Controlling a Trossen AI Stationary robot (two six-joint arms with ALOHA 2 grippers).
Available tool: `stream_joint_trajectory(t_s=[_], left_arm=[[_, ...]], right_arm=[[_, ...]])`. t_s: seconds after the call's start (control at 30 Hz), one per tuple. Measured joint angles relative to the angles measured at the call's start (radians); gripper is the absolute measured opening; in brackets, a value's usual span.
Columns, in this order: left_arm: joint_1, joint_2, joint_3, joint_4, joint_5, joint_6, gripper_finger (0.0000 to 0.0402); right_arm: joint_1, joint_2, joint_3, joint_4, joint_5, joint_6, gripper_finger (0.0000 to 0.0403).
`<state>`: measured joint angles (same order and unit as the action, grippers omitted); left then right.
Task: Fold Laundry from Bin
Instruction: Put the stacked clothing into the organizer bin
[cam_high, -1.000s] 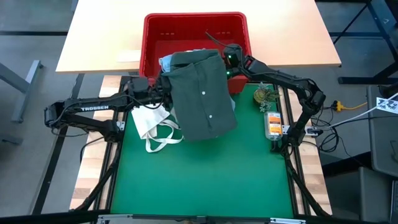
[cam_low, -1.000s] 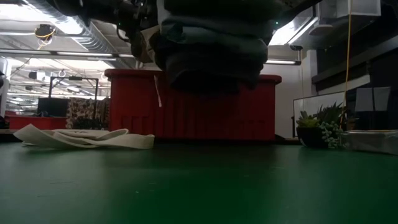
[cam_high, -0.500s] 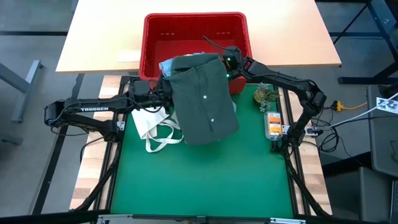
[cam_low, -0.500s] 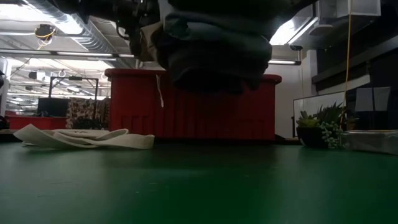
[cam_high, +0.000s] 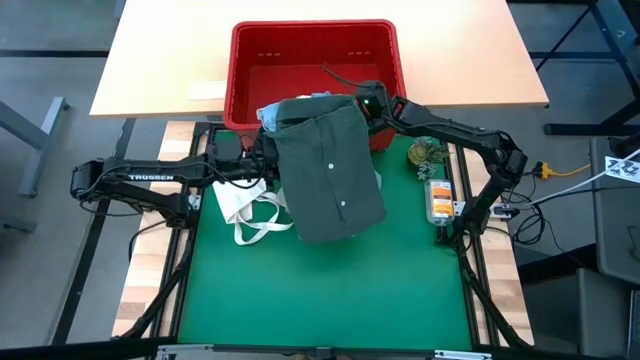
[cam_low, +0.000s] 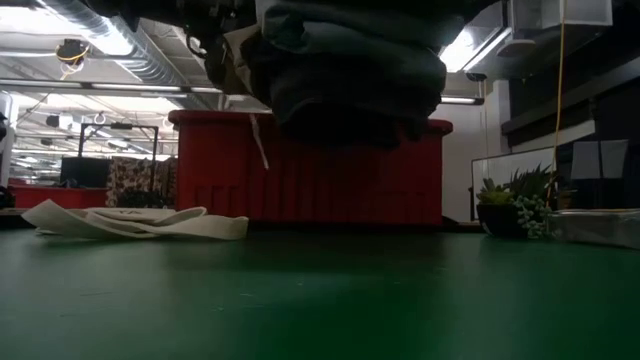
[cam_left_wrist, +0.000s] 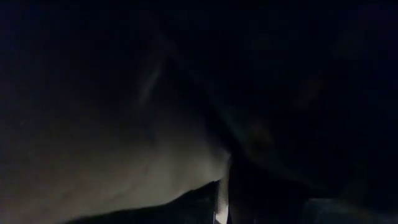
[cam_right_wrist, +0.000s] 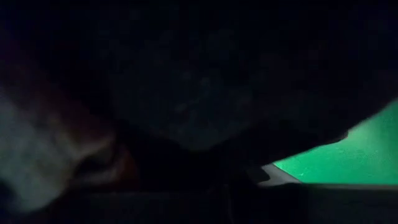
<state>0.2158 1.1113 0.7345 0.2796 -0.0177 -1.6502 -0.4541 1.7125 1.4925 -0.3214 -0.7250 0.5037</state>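
High view: green mat on the bench (cam_high: 330, 290), w/ a pale wood tabletop (cam_high: 160, 60) behind it and grey floor around. Low view shows a room w/ ceiling strip lights and ducting beyond. The bin (cam_high: 250, 60), a red rectangular plastic crate w/ thick rim and slotted walls, sits at the far edge of the mat, mostly bare inside. A dark olive-green garment (cam_high: 325, 165), soft, w/ small pale buttons down its front, hangs in the air between both arms, over the mat just in front of the bin; pale blue cloth peeks out at its top left. Left end effector (cam_high: 262, 155) is pinched shut on the garment's left top edge; right end effector (cam_high: 366, 103) is pinched shut on its right top corner. White tote bag (cam_high: 245, 205) w/ looped straps lies flat on the mat, partly hidden under the garment. Small potted plant (cam_high: 427, 155) and an orange-labelled packet (cam_high: 439, 200) sit at the mat's right edge. Both wrist views are nearly black, filled by cloth; fingers can't be made out there.
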Motion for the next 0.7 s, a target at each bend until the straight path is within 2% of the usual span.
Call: stream_joint_trajectory(t_s=[0.27, 0.7], left_arm=[[-0.086, 0.001, 0.000, -0.010, -0.050, -0.003, 0.0011], [-0.266, 0.001, 0.000, -0.107, -0.180, -0.081, 0.0011]], right_arm=[[0.051, -0.006, 0.000, -0.063, 0.011, -0.015, 0.0012], [0.180, -0.004, 0.000, -0.152, 0.126, -0.068, 0.0012]])
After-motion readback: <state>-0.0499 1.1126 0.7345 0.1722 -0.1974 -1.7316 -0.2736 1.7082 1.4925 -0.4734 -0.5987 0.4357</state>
